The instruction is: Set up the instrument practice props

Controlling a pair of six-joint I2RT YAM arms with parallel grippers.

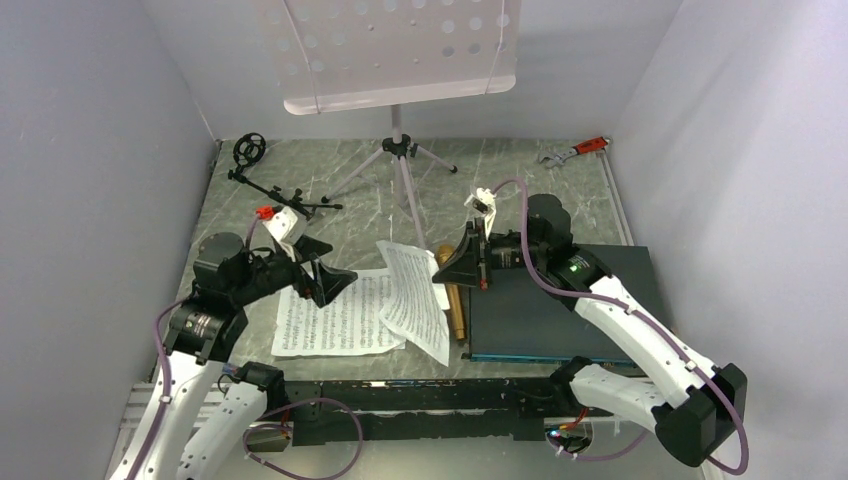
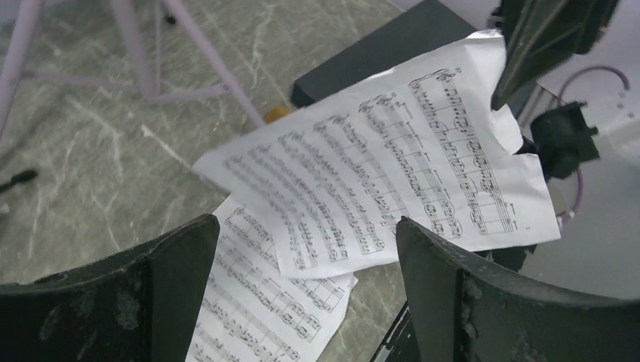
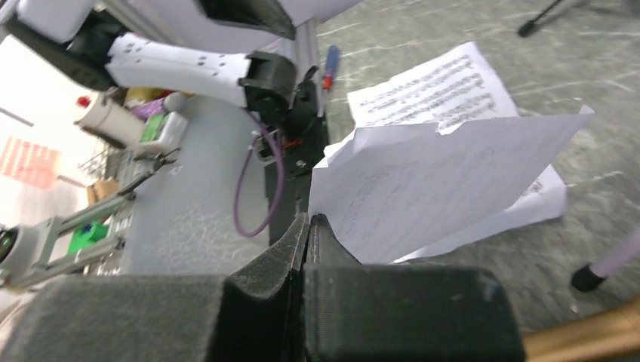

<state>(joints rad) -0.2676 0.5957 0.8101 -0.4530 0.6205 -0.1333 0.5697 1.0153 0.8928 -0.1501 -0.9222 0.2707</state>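
Centre-frame, lifted page [image 1: 415, 300]: we find its right edge pinched in the right claw [image 1: 468, 262], jaws together on it.
Left claw [image 1: 322, 278]: apart, over the flat page [image 1: 320, 320].
Music stand [image 1: 400, 50]: upper centre, well beyond the right claw.

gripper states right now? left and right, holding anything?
left gripper: open, holding nothing.
right gripper: closed, pinching the edge of a sheet-music page.
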